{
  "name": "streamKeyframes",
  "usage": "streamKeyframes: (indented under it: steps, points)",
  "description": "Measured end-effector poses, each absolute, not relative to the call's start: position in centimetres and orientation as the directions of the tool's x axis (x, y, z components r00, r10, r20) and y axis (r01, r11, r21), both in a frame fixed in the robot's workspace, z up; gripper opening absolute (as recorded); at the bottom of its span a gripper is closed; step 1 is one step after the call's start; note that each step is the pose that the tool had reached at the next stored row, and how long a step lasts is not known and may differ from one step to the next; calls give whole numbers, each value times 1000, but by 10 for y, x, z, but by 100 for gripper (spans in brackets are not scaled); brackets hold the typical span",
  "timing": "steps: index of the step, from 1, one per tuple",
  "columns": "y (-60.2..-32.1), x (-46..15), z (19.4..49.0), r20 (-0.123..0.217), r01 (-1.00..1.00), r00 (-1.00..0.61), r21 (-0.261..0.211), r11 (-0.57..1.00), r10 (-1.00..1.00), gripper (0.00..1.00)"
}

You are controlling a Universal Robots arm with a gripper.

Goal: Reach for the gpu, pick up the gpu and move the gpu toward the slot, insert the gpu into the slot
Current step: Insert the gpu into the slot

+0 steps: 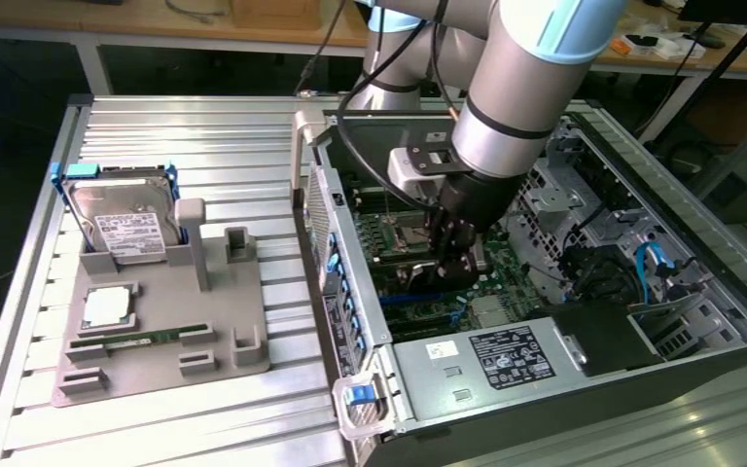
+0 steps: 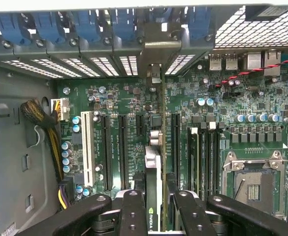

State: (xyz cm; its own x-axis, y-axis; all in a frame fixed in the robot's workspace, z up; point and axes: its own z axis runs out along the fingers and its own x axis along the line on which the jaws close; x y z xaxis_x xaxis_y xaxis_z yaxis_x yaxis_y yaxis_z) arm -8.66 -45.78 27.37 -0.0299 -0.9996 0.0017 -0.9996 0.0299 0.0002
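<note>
The gripper is inside the open computer case, directly above the motherboard. Its two fingers are closed on the gpu, one finger on each flat side. The gpu stands on its edge, at a right angle to the motherboard, so in the wrist view it appears as a thin strip with a silver part and a green logo. It is between two long black connectors of the motherboard, and its far end points to the rear wall of the case. The slot is hidden under the card. I cannot tell if the card's lower edge touches the motherboard or is just above it. The square silver CPU socket sits on the same motherboard, well apart from the gpu. A grey holder with a hard drive and a memory stick lies outside the case, far from the motherboard.
</note>
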Motion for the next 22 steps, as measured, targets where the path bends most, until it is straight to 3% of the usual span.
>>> streamKeyframes:
  steps: [22]
  points:
    - [-460, -96, 269, -20, -999, -44, -1, 44, -999, 27]
